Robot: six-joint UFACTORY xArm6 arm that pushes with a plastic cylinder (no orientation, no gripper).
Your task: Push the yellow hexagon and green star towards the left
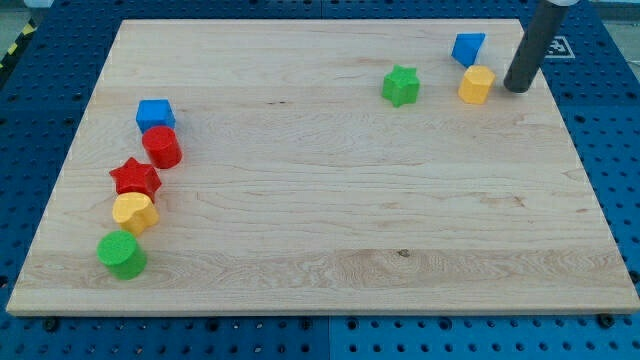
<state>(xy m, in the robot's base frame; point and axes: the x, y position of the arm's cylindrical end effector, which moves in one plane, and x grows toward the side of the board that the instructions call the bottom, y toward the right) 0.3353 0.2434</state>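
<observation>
Pale wooden board [300, 230] lay on blue pegboard. At upper right, my tip [516, 88], a bare rod holding nothing, stood just right of the yellow hexagon [476, 85], the green star [401, 86] further left. Judged: approach done; next, a straight leftward push.

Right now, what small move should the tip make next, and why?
Probably a short slide toward the view's left. My tip sits just right of the yellow hexagon, with a small gap, and the green star lies further left at about the same height, so one push could carry the hexagon toward it.
</observation>
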